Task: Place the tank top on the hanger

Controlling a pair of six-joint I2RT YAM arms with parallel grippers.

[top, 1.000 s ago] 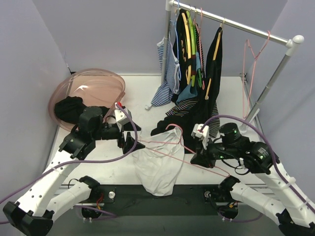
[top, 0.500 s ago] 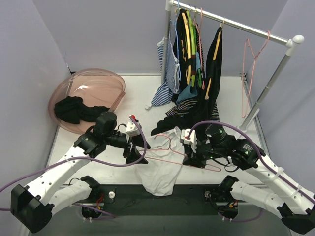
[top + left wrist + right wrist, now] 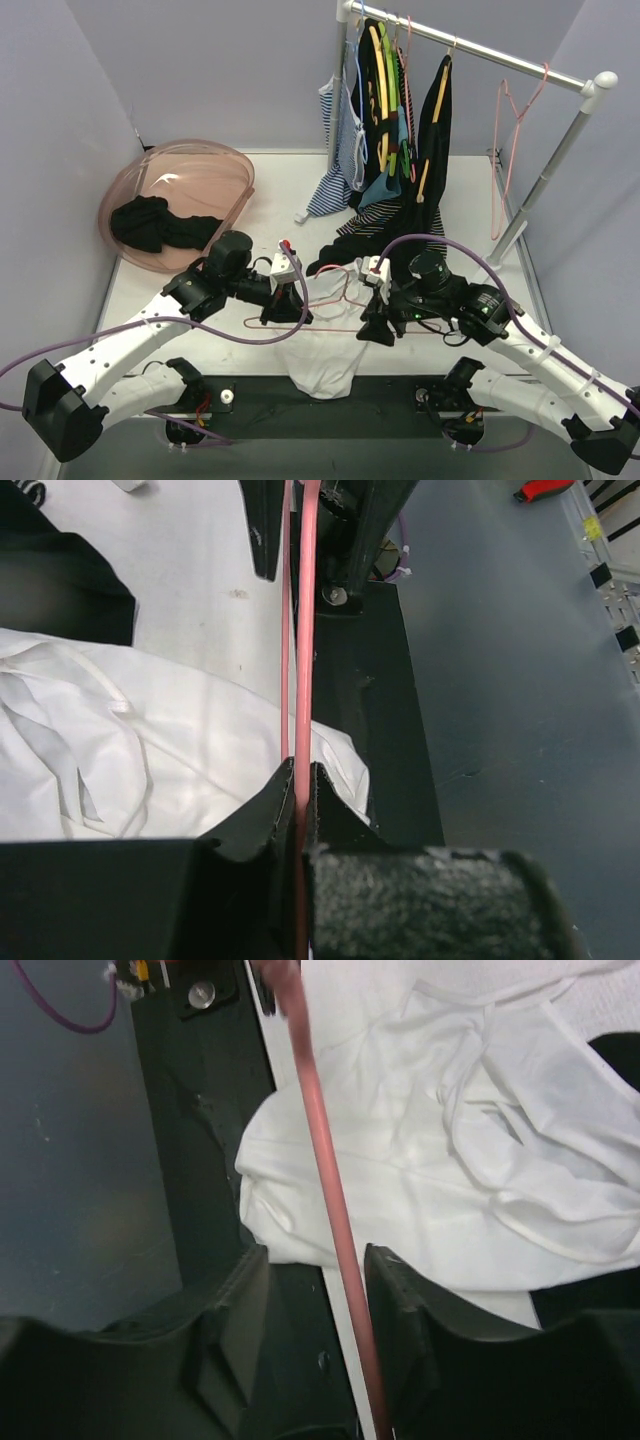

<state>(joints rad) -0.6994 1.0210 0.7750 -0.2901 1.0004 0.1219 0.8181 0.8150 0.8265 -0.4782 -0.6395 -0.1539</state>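
Since the earlier frame both arms have closed inward. The left gripper (image 3: pixel 298 785) now pinches the hanger (image 3: pixel 305 630) above the tank top (image 3: pixel 320 362). The right gripper (image 3: pixel 315 1260) straddles the bar, jaws apart. Step: regrasping. Next, thread a hanger shoulder into the top.

Lavender walls (image 3: pixel 200 70), white table (image 3: pixel 280 190), metal clothes rail (image 3: pixel 500 55), grey floor (image 3: pixel 520 680)
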